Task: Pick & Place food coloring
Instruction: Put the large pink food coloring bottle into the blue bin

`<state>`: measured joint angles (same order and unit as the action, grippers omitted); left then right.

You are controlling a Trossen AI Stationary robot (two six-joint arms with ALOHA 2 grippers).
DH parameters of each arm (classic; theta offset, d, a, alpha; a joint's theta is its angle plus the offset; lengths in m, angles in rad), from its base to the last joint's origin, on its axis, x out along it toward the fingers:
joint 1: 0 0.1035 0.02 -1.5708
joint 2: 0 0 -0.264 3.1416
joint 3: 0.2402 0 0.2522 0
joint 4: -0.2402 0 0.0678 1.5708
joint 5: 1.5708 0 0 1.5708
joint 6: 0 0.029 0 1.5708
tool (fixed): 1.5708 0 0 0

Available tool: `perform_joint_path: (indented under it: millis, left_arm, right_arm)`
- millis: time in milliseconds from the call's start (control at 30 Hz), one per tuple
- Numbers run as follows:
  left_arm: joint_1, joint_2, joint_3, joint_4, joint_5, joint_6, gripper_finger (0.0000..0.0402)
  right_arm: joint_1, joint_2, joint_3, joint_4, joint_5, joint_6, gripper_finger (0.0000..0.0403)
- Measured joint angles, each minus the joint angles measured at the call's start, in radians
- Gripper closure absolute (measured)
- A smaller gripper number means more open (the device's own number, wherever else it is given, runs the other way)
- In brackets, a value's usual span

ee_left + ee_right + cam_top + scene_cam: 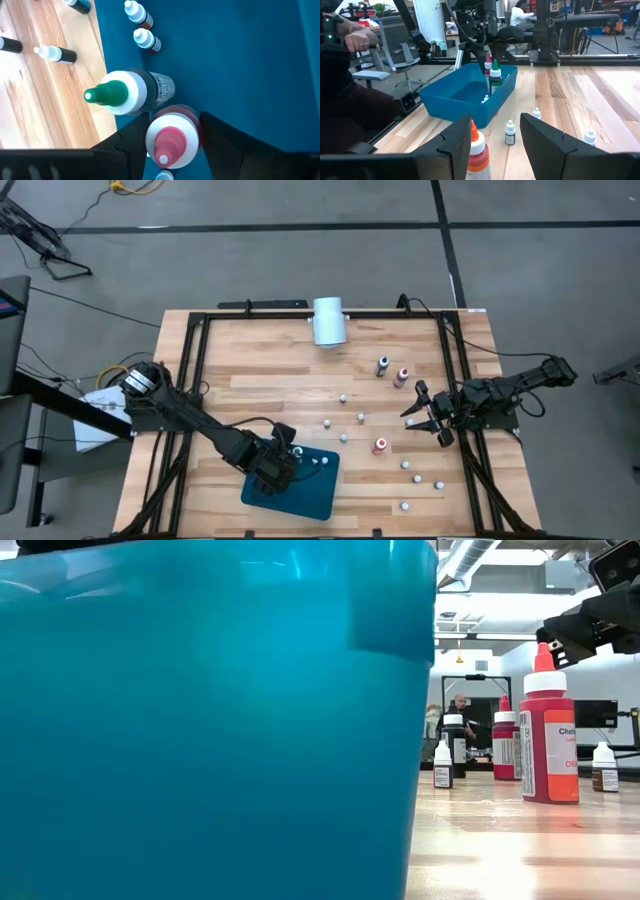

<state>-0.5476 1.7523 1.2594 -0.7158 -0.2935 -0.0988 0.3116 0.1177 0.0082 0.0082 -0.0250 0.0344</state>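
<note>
- Down in the blue tray (312, 498), at its edge nearest the tabletop centre: left gripper (284, 463), fingers (220, 135) standing on either side of a pink-tipped bottle (171, 140) with a white cap; no gaps visible between fingers and bottle, so closed on it.
- Just beside that bottle, upright in the tray: green-tipped bottle (127, 93) with a dark body, close enough to look as if touching it.
- Farther in on the tray floor: two tiny white-capped bottles (142, 27), lying close together.
- Outside the tray on the wooden tabletop (260, 385): more tiny bottles (343, 418) scattered across the middle and toward the right arm's side, all well apart from one another.
- Among them, upright: a red bottle (380, 445) with a white cap, plus a dark one (382, 365) and a reddish one (401, 376) near the far edge.
- Hanging above the tabletop at the right side: right gripper (424, 412), fingers (547, 137) spread moderately wide, nothing between them; an orange-tipped red bottle (476, 150) just ahead in its wrist view.
- At the far edge of the tabletop: large white cylinder (328, 320).
- In the room beyond: a person (345, 75) seated close to the tabletop.
</note>
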Motion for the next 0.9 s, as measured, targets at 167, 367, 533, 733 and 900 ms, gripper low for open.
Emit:
perform_joint_path:
  millis: [167,367,533,733,900]
  left_arm:
    - [0.0,0.0,0.0,0.02,0.0,-0.004,0.0228]
    - [0.0,0.0,0.0,0.027,0.0,-0.029,0.0224]
    - [-0.001,0.0,0.0,0.029,0.0,-0.03,0.0224]
    - [-0.014,-0.01,0.0,0.03,-0.002,-0.019,0.0223]
    - [-0.024,-0.057,0.001,-0.005,-0.008,-0.003,0.0223]
  right_arm:
    - [0.0,0.0,0.0,0.0,0.0,0.0,0.0244]
    - [0.0,0.0,0.0,0.0,0.0,0.0,0.0244]
    - [0.0,0.0,0.0,0.0,0.0,0.0,0.0244]
    - [0.0,0.0,0.0,0.0,0.0,0.0,0.0244]
    - [0.0,0.0,0.0,0.0,0.0,0.0,0.0244]
